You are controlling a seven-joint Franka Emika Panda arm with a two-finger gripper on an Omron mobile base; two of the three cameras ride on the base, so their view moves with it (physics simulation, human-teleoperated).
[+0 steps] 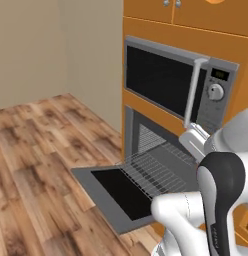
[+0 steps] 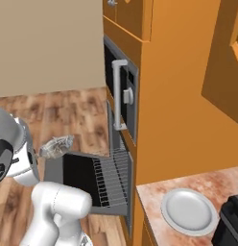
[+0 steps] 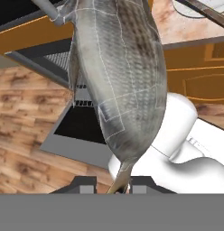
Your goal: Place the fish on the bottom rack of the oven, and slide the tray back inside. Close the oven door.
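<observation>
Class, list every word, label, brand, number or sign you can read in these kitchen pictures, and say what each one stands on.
None can be read.
The microwave has a small green display above its dial: too small and blurred to read.
The oven door, the plate and the fish carry no writing.

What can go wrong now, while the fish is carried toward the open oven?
1. The gripper holds the fish only by its thin tail end, so it may swing or slip onto the wooden floor.
2. The oven door lies open and low under the pulled-out bottom rack; the arm might bump either one while lowering the fish.
</observation>
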